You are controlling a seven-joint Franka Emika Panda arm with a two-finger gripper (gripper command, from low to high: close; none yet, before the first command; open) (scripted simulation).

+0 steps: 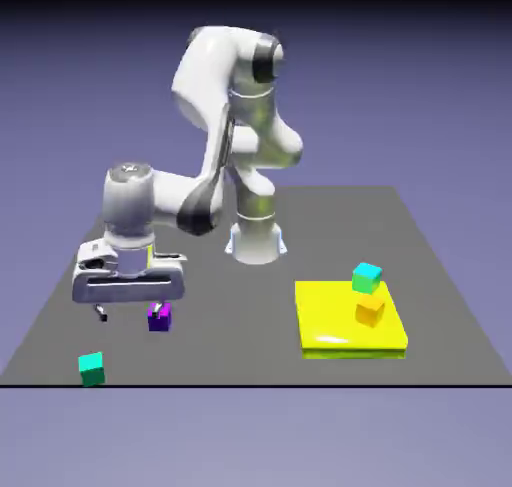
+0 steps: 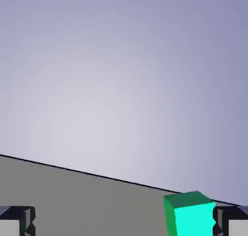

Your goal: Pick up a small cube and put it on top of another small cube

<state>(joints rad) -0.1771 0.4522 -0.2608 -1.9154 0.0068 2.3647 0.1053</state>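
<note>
Exterior view: we note grey table (image 1: pixel 250 325) | yellow tray (image 1: pixel 330 325) bearing cyan cube (image 1: pixel 367 276) behind orange cube (image 1: pixel 370 308) | gripper (image 1: pixel 128 313) fingers apart | green cube (image 1: pixel 91 368) alone.

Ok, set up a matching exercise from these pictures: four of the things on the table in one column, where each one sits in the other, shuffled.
Things:
1. green-teal cube
2. purple cube
3. cyan cube
4. yellow plate

Places:
A. behind the orange cube
B. flat on the table, toward the exterior view's right
C. just under the pincer
D. alone near the table's front edge, at the exterior view's left

Pairs: 1-D, 2-C, 3-A, 4-B
</note>
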